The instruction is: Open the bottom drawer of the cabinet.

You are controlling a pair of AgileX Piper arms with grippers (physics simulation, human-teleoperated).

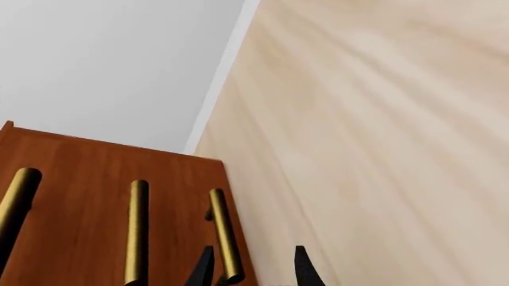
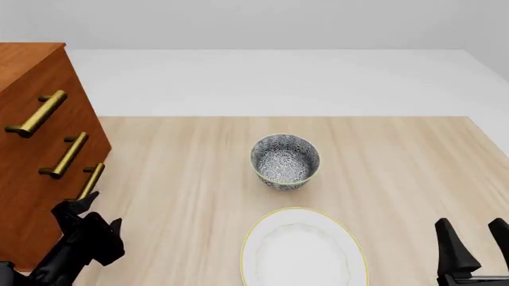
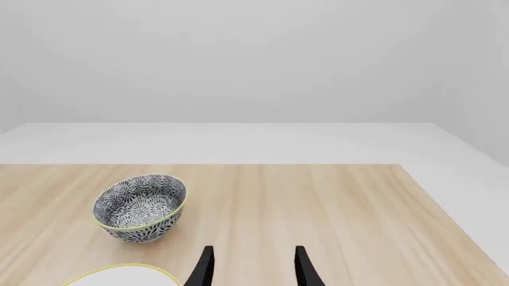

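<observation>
The reddish-brown cabinet [image 2: 32, 95] stands at the table's left edge with three brass bar handles on its front. The bottom drawer [image 2: 49, 205] sits flush and closed, and its handle [image 2: 90, 180] is the lowest one. My left gripper [image 2: 80, 204] is open right below that handle. In the left wrist view the same handle [image 1: 225, 235] runs down between the open left gripper [image 1: 253, 266], close to one fingertip [image 1: 204, 265]. My right gripper [image 2: 474, 239] stands open at the front right, holding nothing, far from the cabinet.
A patterned blue-and-white bowl [image 2: 285, 161] sits mid-table, also seen as the bowl [image 3: 140, 207] in the right wrist view. A white plate with a yellow rim [image 2: 248, 241] lies in front of it. The wooden table [image 2: 397, 161] ends at a pale floor behind.
</observation>
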